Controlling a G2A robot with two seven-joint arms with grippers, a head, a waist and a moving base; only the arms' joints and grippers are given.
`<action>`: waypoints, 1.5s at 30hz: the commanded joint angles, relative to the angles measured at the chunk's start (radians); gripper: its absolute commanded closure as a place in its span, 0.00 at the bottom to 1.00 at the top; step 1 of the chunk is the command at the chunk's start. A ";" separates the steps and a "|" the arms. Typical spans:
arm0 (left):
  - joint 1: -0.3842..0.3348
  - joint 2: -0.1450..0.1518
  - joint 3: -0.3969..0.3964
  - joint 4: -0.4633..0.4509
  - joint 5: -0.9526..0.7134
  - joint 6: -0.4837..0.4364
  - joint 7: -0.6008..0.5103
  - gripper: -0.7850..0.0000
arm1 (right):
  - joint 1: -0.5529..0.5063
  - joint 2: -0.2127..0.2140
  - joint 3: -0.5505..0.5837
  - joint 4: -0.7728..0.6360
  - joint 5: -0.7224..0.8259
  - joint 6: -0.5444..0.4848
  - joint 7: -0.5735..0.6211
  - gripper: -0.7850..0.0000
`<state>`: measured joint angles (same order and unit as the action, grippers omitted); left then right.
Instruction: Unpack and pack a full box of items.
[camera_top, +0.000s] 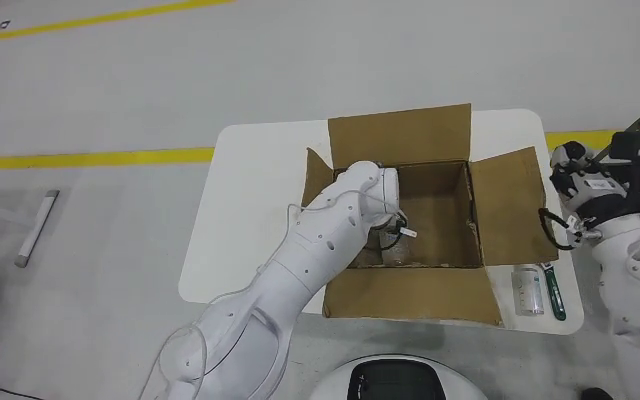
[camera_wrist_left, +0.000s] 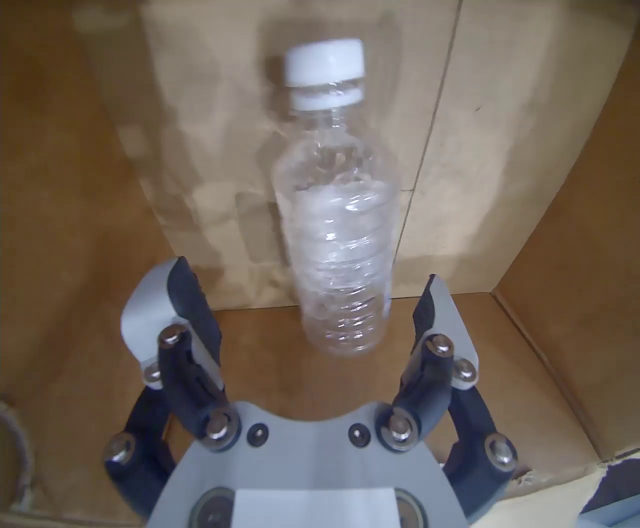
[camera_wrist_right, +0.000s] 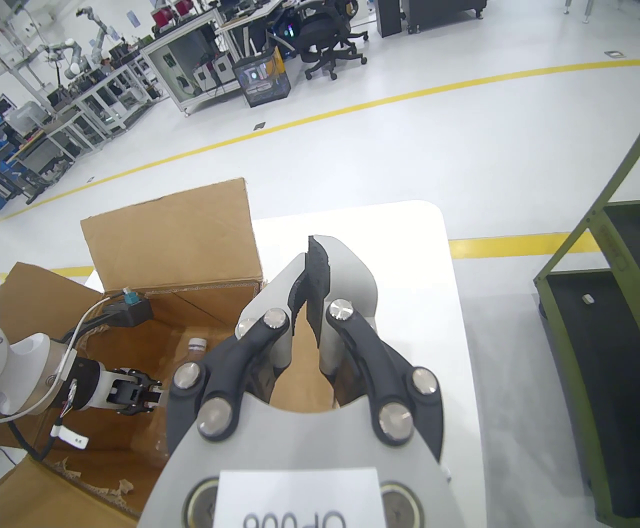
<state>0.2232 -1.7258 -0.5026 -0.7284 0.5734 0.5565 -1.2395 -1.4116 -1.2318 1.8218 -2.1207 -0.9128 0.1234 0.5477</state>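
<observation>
Your left end effector (camera_wrist_left: 304, 274), open, at the base of the bottle (camera_wrist_left: 335, 225) inside the box (camera_wrist_left: 550, 240); your right end effector (camera_wrist_right: 310, 265), closed.

Clear glossy ribbed plastic bottle (camera_wrist_left: 340, 250) with smooth white cap, inside a matt brown cardboard box (camera_wrist_left: 550, 175).

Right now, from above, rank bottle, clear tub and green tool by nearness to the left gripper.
1. Bottle, in the box at the left gripper.
2. Clear tub, on the table's right end.
3. Green tool, just beyond the tub.
</observation>
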 joint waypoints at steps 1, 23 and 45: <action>0.007 0.010 -0.021 -0.044 0.008 -0.016 0.032 0.00 | 0.003 0.003 0.052 0.001 0.016 0.016 0.027 1.00; 0.289 0.211 -0.323 -0.715 0.339 -0.022 -0.046 0.00 | -0.059 0.061 0.271 0.109 -0.035 -0.171 0.548 1.00; 0.289 0.211 -0.323 -0.715 0.339 -0.022 -0.046 0.00 | -0.059 0.061 0.271 0.109 -0.035 -0.171 0.548 1.00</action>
<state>0.5118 -1.5147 -0.8254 -1.4429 0.9120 0.5342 -1.2859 -1.4703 -1.1711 2.0926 -2.0115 -0.9477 -0.0474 1.0958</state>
